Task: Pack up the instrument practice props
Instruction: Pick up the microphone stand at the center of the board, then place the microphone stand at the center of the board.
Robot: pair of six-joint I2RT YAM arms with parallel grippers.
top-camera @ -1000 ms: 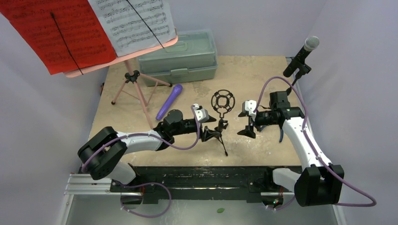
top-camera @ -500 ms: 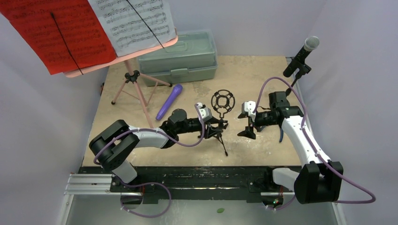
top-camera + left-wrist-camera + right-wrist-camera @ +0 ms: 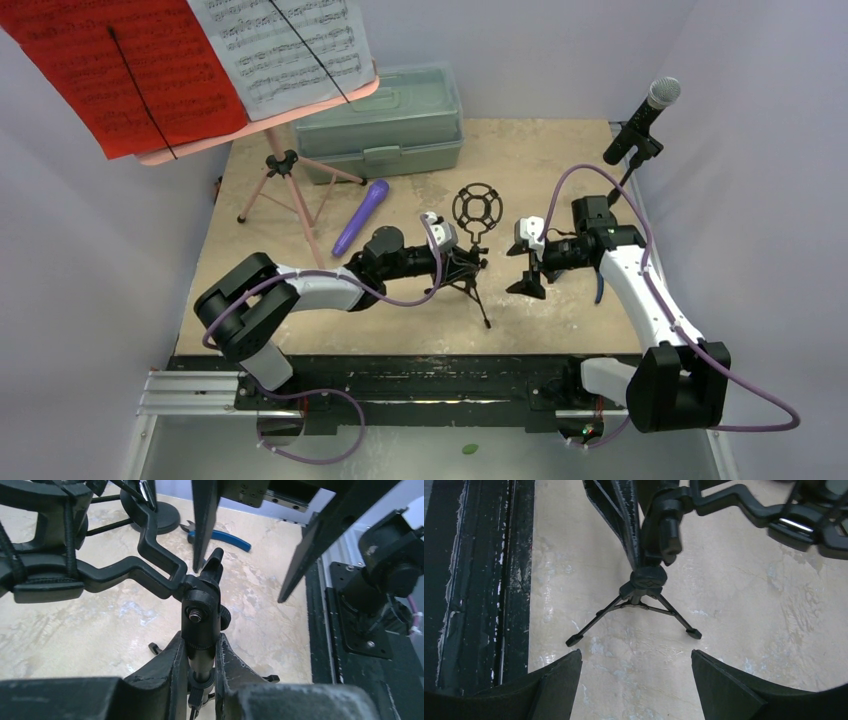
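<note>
Flanking mic mount [image 3: 200, 611]: left claw [image 3: 201, 654] (clamped), right claw [image 3: 636, 669], pliers [image 3: 221, 534].

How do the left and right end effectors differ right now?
The left end effector is shut on the stem of the small black mic mount; the right end effector is open and holds nothing. The left touches the mount; the right stands apart from it. Both face that mount.

Top view looks down from the near edge across the surface [image 3: 560, 170]; both wrist views sit close, sharing the small black mic mount [image 3: 200, 615] from opposite sides.
</note>
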